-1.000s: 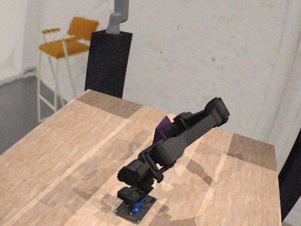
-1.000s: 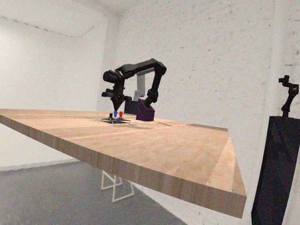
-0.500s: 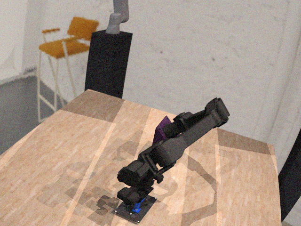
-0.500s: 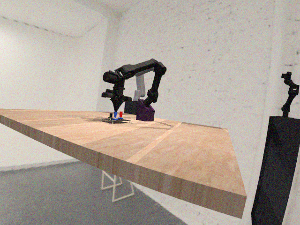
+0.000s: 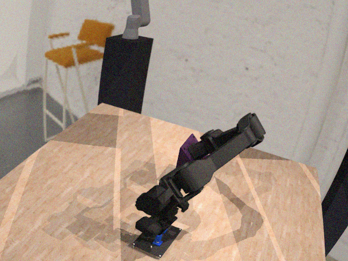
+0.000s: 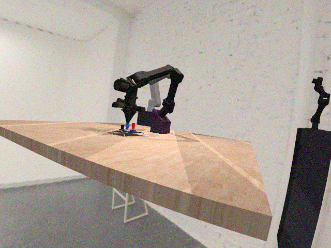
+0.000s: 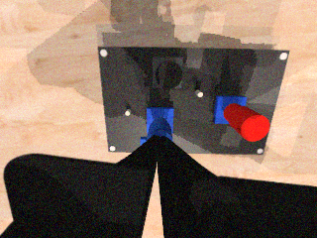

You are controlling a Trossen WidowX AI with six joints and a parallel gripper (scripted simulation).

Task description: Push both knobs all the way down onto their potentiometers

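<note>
Resting on the table [image 5: 70,168] [image 6: 149,149], the little board [image 5: 171,238] [image 6: 138,133] [image 7: 188,134] sits under the claw [image 5: 166,229] [image 6: 128,122] [image 7: 158,142], pressed together above the blue knob [image 5: 159,237] [image 6: 127,125] [image 7: 159,128], maybe mid-push, while the red knob [image 6: 133,125] [image 7: 248,123], right of it up close, looks tall and likely needs pushing.

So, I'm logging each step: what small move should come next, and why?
Probably press straight down: the closed gripper is directly over the blue knob, its shut fingertips at the knob's top.
</note>
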